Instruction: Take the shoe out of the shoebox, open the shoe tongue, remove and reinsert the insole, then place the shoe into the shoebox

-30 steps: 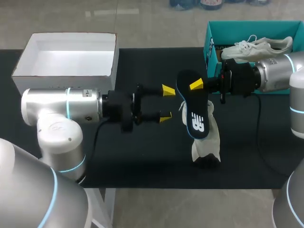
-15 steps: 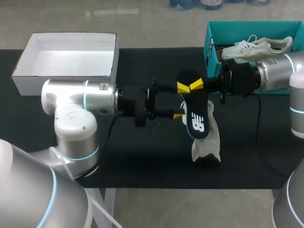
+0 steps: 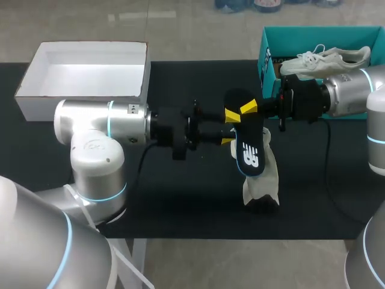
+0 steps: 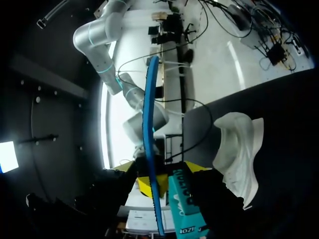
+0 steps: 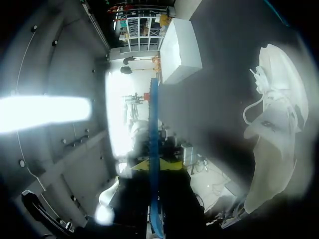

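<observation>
1. Holding the upper end of a long, flat, dark navy insole with a white logo [image 3: 248, 150], the right gripper [image 3: 248, 108] comes in from the right side; its yellow-tipped fingers are clamped on the insole from two sides; the insole hangs in the air above the black tabletop [image 3: 180, 198], slanting down toward the near edge.
2. In the right wrist view the insole [image 5: 153, 114] shows edge-on as a thin blue strip running straight out from between the fingers of the right gripper [image 5: 153, 164].
3. The left gripper [image 3: 230, 127] reaches in from the left side to the same upper part of the insole; its fingers stand apart, one on each side; whether either one touches it cannot be told.
4. In the left wrist view the insole [image 4: 149, 124] again shows edge-on, rising between the spread fingers of the left gripper [image 4: 164, 179].
5. A white lace-up fabric shoe [image 3: 261, 180] rests on the tabletop outside both boxes, just under the insole's lower end, which partly covers it in the head view; it also shows beside the insole in the left wrist view [image 4: 239, 154] and the right wrist view [image 5: 274, 124].
6. A teal cardboard shoebox [image 3: 267, 60] sits at the far right of the tabletop, behind the right arm; a second white shoe [image 3: 325, 57] lies inside it.
7. An open white cardboard box [image 3: 84, 96] sits at the far left, well apart from the shoe.
</observation>
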Tool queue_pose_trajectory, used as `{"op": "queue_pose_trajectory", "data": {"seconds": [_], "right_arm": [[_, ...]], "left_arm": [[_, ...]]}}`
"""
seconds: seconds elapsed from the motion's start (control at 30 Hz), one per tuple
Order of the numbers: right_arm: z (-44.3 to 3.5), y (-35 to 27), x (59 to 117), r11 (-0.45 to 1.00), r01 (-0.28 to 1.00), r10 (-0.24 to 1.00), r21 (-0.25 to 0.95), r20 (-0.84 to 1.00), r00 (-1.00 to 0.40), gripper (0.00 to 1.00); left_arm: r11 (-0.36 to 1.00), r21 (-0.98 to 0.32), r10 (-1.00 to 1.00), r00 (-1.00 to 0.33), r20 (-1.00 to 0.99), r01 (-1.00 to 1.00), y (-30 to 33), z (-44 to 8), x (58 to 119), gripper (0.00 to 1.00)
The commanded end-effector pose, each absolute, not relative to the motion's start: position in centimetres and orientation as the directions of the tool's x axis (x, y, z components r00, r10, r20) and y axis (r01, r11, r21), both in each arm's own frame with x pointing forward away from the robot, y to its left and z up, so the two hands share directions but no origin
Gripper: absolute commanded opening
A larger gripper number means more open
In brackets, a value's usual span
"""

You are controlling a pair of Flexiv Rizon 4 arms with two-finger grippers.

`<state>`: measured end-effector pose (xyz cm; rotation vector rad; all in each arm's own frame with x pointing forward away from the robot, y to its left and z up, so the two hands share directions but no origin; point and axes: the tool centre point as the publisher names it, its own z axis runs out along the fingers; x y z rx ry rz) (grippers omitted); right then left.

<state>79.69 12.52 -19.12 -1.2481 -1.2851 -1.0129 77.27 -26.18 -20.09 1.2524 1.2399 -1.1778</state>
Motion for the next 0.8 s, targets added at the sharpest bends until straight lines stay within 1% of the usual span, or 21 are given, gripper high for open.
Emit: {"op": "queue_pose_trajectory", "data": {"seconds": [0.03,0.07,0.1,0.2,0.23,0.27,0.3,0.47,0.53,0.63,0.67,0.73,0.8], "right_arm": [[-19.11,12.59,79.62,0.102,0.991,0.123,-0.085,0.99,0.073,0.0],[-19.11,12.59,79.62,0.102,0.991,0.123,-0.085,0.99,0.073,0.0],[-19.11,12.59,79.62,0.102,0.991,0.123,-0.085,0.99,0.073,0.0],[-19.11,12.59,79.62,0.102,0.991,0.123,-0.085,0.99,0.073,0.0],[-19.11,12.59,79.62,0.102,0.991,0.123,-0.085,0.99,0.073,0.0],[-19.11,12.59,79.62,0.102,0.991,0.123,-0.085,0.99,0.073,0.0],[-19.11,12.59,79.62,0.102,0.991,0.123,-0.085,0.99,0.073,0.0],[-19.11,12.59,79.62,0.102,0.991,0.123,-0.085,0.99,0.073,0.0],[-19.11,12.59,79.62,0.102,0.991,0.123,-0.085,0.99,0.073,0.0],[-19.11,12.59,79.62,0.102,0.991,0.123,-0.085,0.99,0.073,0.0],[-19.11,12.59,79.62,0.102,0.991,0.123,-0.085,0.99,0.073,0.0],[-19.11,12.59,79.62,0.102,0.991,0.123,-0.085,0.99,0.073,0.0],[-19.11,12.59,79.62,0.102,0.991,0.123,-0.085,0.99,0.073,0.0]], "left_arm": [[0.001,0.014,0.048,0.014,-0.999,1.0,-26.46,-20.04,77.3,0.61],[0.0,0.016,0.047,0.016,-0.999,1.0,-26.52,-20.0,77.31,0.59],[0.0,0.017,0.047,0.017,-0.999,1.0,-26.58,-19.96,77.32,0.52],[-0.002,0.021,0.048,0.021,-0.999,1.0,-26.65,-19.91,77.33,0.47],[-0.002,0.022,0.048,0.022,-0.999,1.0,-26.65,-19.9,77.33,0.42],[-0.001,0.024,0.049,0.024,-0.999,1.0,-26.66,-19.9,77.33,0.3],[-0.001,0.024,0.049,0.024,-0.999,1.0,-26.66,-19.9,77.34,0.25],[-0.001,0.025,0.049,0.025,-0.998,1.0,-26.7,-19.94,77.39,0.27],[0.0,0.024,0.047,0.024,-0.999,1.0,-26.71,-19.95,77.39,0.25],[0.001,0.024,0.044,0.024,-0.999,1.0,-26.73,-19.97,77.4,0.19],[0.001,0.025,0.043,0.024,-0.999,1.0,-26.73,-19.97,77.41,0.15],[0.003,0.026,0.041,0.026,-0.999,1.0,-26.73,-19.94,77.44,0.0],[0.003,0.027,0.039,0.027,-0.999,1.0,-26.72,-19.93,77.46,0.0]]}}
